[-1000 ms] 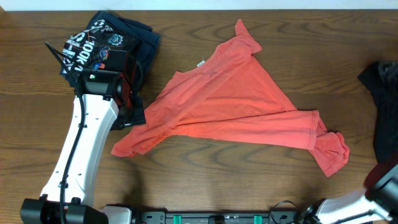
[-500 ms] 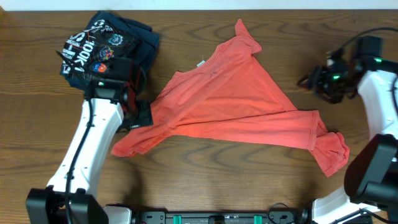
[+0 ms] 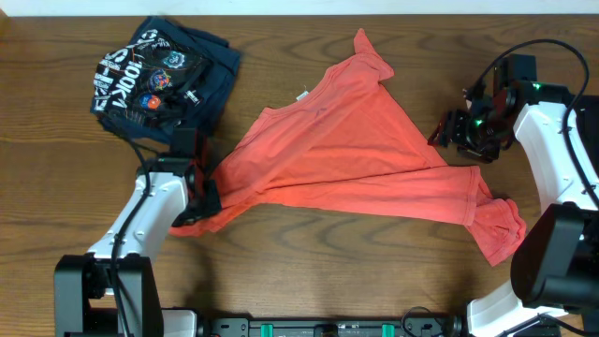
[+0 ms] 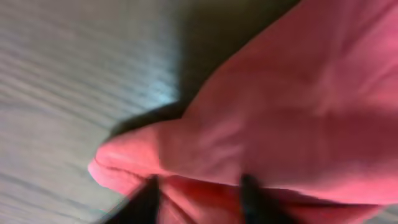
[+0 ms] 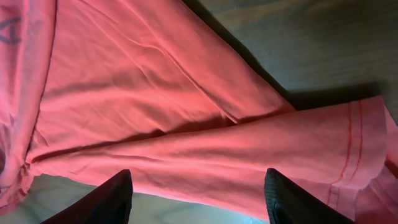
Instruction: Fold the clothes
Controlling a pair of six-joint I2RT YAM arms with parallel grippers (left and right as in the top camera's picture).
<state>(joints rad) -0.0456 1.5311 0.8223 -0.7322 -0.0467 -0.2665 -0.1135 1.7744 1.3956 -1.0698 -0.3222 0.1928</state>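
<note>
A red short-sleeved shirt [image 3: 346, 140] lies crumpled on the wooden table, its bottom hem stretched toward the right front. My left gripper [image 3: 192, 204] is low over the shirt's lower left tip. In the blurred left wrist view its fingers [image 4: 199, 199] stand apart with red cloth [image 4: 298, 106] between them. My right gripper [image 3: 447, 131] is open and empty above the shirt's right edge. The right wrist view shows its fingers [image 5: 199, 199] spread over the red cloth [image 5: 155, 93] and the bottom hem.
A folded dark blue printed shirt [image 3: 159, 70] lies at the back left of the table [image 3: 56, 187]. The arms' black base rail [image 3: 328, 328] runs along the front edge.
My left gripper has moved down and toward the front onto the shirt's lower left tip. My right arm has swung in from the right edge to the shirt's right side. The shirt has not moved.
</note>
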